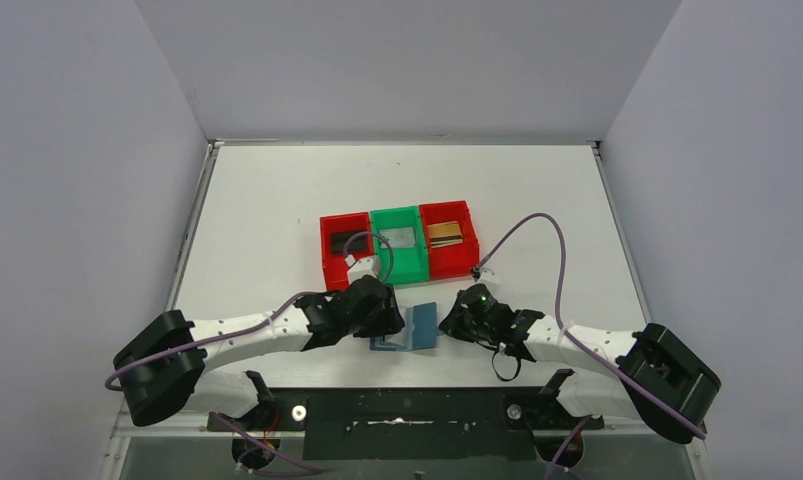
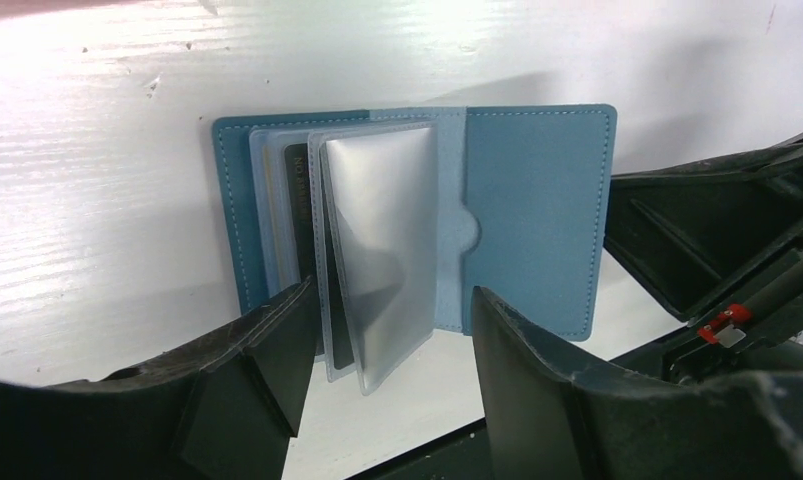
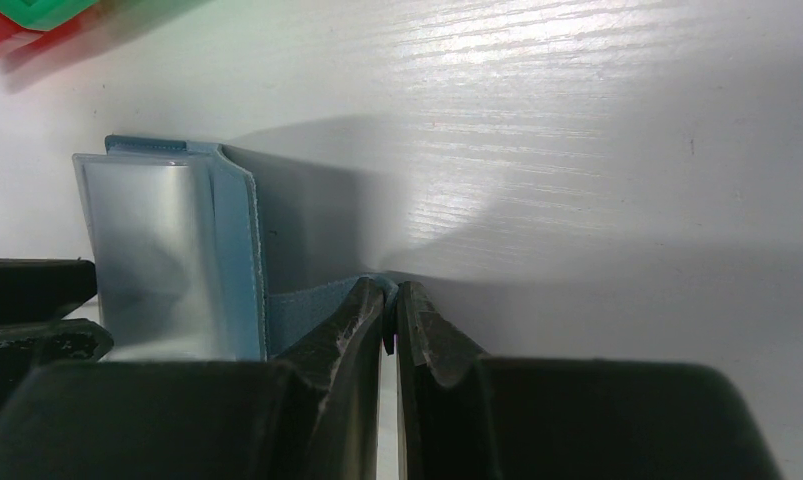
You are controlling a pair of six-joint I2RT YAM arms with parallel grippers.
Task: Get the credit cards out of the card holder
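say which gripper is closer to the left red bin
Left. The left gripper hangs open just nearside of that red bin, at the card holder; the right gripper is across the holder, shut on its cover.

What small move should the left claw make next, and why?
Probably ease the open left claw toward the dark card that shows in a clear sleeve of the card holder, then close on its edge; the right claw, shut on the holder, steadies it.

Bright, even overhead light; table [image 2: 97, 150] glares white in wrist views; holder [image 3: 239, 250] casts soft shadow toward 3 o'clock.
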